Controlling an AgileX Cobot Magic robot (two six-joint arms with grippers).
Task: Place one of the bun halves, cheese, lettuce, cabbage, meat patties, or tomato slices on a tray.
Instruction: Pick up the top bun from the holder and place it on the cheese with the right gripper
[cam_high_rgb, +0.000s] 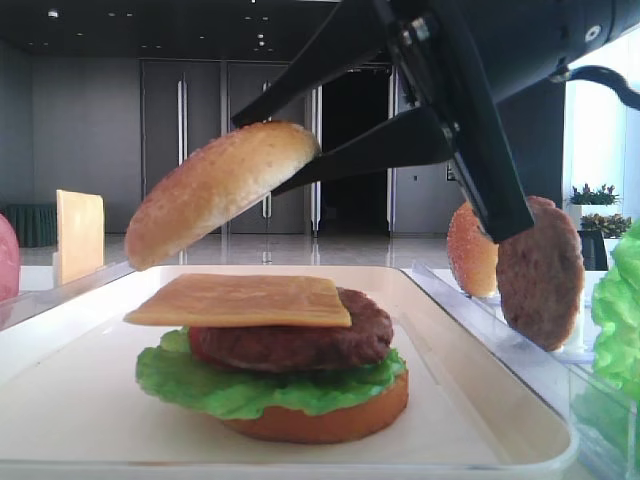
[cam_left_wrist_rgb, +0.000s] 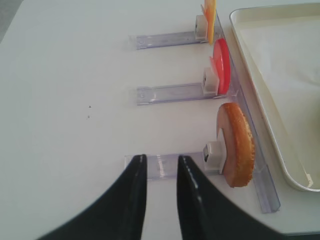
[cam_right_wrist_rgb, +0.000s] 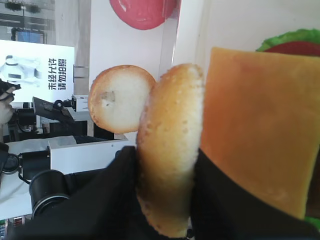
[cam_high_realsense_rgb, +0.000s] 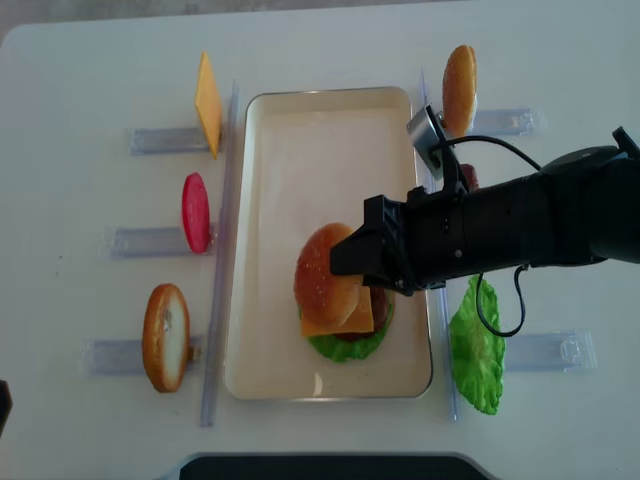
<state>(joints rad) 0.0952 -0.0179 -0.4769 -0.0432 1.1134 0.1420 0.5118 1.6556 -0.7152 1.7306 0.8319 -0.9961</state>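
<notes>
**Right pincer clamped on bun top, held over stack**

Right pincer (cam_high_rgb: 300, 165) is closed on the bun top (cam_high_rgb: 222, 190), gripped at one edge and carried tilted, clear of the cheese (cam_high_rgb: 240, 300). Cheese, patty (cam_high_rgb: 300, 345), lettuce (cam_high_rgb: 250, 390) and bottom bun (cam_high_rgb: 330, 420) are stacked toward the near end of the tray (cam_high_realsense_rgb: 290, 130). Bun is kept directly above the stack, presumably for capping; levelling is likely needed before release. Left pincer (cam_left_wrist_rgb: 161, 172) is parked over the worktop near the left racks, jaws narrowly parted, nothing held.
</notes>
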